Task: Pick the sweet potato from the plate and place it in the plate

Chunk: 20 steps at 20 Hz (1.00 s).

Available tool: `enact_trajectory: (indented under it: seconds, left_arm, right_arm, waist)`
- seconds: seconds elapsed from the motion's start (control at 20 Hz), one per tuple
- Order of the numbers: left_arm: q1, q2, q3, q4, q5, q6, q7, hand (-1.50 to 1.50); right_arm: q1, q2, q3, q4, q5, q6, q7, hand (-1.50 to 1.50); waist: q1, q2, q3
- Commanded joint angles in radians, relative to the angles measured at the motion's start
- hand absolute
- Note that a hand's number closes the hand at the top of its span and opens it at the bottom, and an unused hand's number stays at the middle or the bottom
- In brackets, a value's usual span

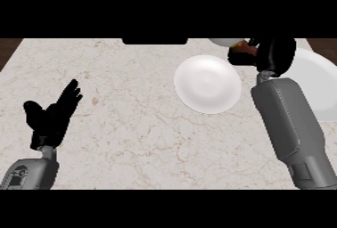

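Sweet potato [246,47], mostly hidden, sits grasped in the right hand [276,53]; left hand [48,119] rests open.

Marble counter [132,133]: white plate [207,83], larger plate [322,73]

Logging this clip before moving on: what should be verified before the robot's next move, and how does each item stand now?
1. Right hand curled round the sweet potato: ok.
2. Sweet potato lifted off the right plate: cannot tell, as the forearm hides part of that plate.
3. Middle plate fully in view with nothing on it: ok.
4. Counter between the right hand and the middle plate free of other things: ok.
5. Left hand open, resting at the view's left, apart from both plates: ok.
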Motion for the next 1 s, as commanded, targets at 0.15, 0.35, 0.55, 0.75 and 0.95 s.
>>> enact_trajectory:
  seconds: [0.15,0.35,0.55,0.75,0.95]
  left_arm:
    - [-0.06,-0.04,-0.009,0.049,-0.047,0.044,-0.012,0.0]
    - [0.027,-0.073,-0.036,-0.015,-0.051,0.046,-0.01,0.0]
    - [-0.016,-0.041,-0.011,-0.038,-0.042,0.032,0.049,0.0]
    - [-0.01,-0.047,-0.001,0.042,-0.038,-0.001,-0.045,0.0]
    - [-0.012,-0.024,0.008,-0.029,-0.028,-0.01,0.004,0.0]
  right_arm:
    - [0.006,-0.073,-0.12,0.049,-0.06,-0.088,0.005,1.5]
    - [0.074,-0.158,-0.171,0.059,-0.119,-0.09,-0.071,1.5]
    - [0.057,-0.251,-0.253,0.209,-0.217,-0.108,-0.22,1.5]
    - [0.026,-0.29,-0.251,0.364,-0.18,-0.09,-0.222,1.5]
    - [0.051,-0.361,-0.313,0.47,-0.284,0.02,-0.374,1.5]
  waist:
    - [0.0,0.003,0.001]
    - [0.0,0.0,0.001]
    - [0.009,0.003,0.002]
    - [0.015,0.008,0.001]
    - [0.023,0.01,0.003]
